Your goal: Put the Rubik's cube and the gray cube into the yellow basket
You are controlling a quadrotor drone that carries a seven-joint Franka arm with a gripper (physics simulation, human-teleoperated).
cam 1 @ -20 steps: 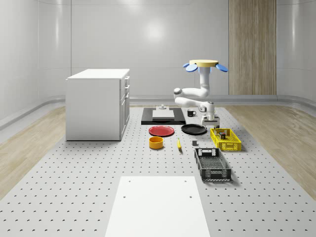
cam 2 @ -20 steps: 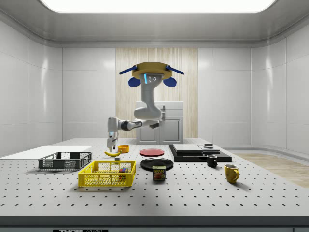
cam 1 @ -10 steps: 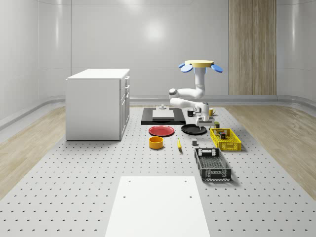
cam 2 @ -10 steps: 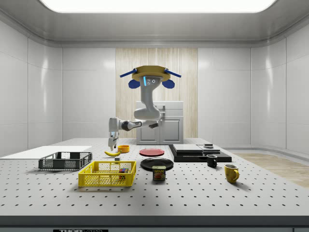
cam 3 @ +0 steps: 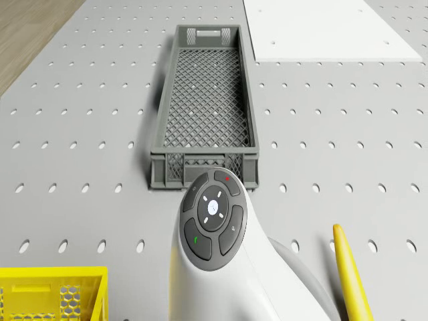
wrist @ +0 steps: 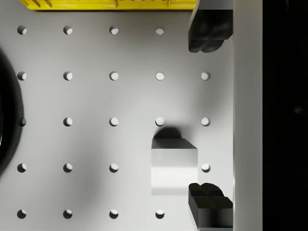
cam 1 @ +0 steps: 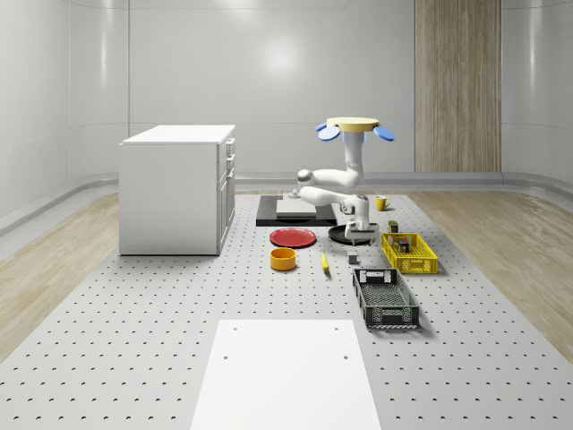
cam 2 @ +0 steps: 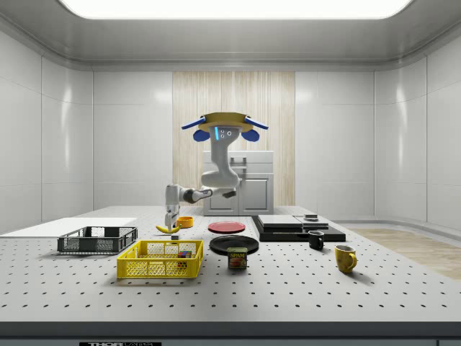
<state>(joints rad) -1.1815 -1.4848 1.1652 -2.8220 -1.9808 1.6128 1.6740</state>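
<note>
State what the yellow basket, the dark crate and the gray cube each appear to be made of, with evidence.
Yellow basket: probably moulded plastic, with glossy lattice walls. Dark crate: also looks like plastic, with matte mesh floor and sides. Gray cube: plain matte solid with smooth faces; material unclear.

whole-scene: high, far | side: low | both share yellow basket [cam 1: 409, 253]
</note>
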